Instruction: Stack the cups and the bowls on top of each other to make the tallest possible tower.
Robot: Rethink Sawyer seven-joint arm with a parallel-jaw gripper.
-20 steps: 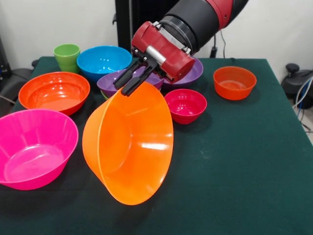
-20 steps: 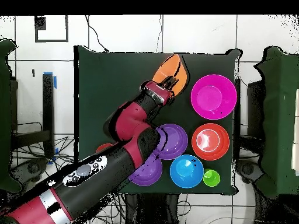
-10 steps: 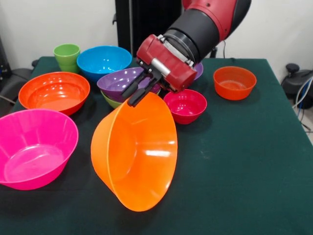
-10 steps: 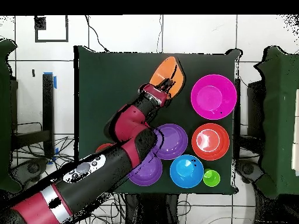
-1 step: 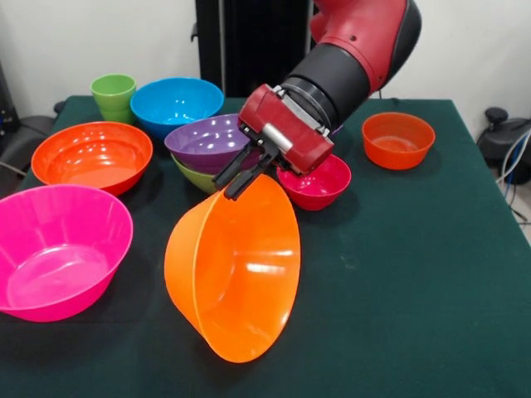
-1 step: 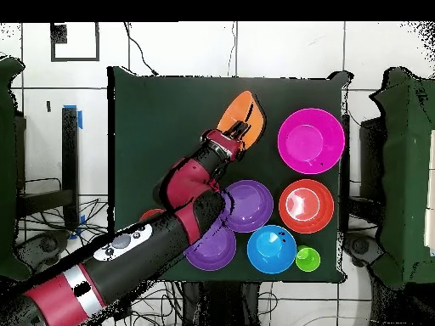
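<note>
gripper [image 5: 231,184]: fingers pinched on the upper rim of the big orange bowl [image 5: 236,269], so it's holding that bowl
big orange bowl: hangs straight below the gripper, tipped on its side, mouth facing the camera; lower edge near the table [image 5: 415,274], can't tell if it touches
tower [image 5: 207,148]: purple bowl nested in a green bowl, just behind the gripper in the front view, partly hidden by the wrist
magenta bowl [image 5: 319,182]: right beside the gripper, under the wrist
small orange bowl [image 5: 397,139]: well off past the magenta one
pink bowl [image 5: 56,249]: other side of the held bowl, near it
red-orange bowl [image 5: 91,155]: behind the pink
blue bowl [image 5: 176,104], cup [image 5: 114,94]: beyond the tower
overhead: held bowl [image 6: 241,113] sits just beside the pink bowl [image 6: 310,140]
</note>
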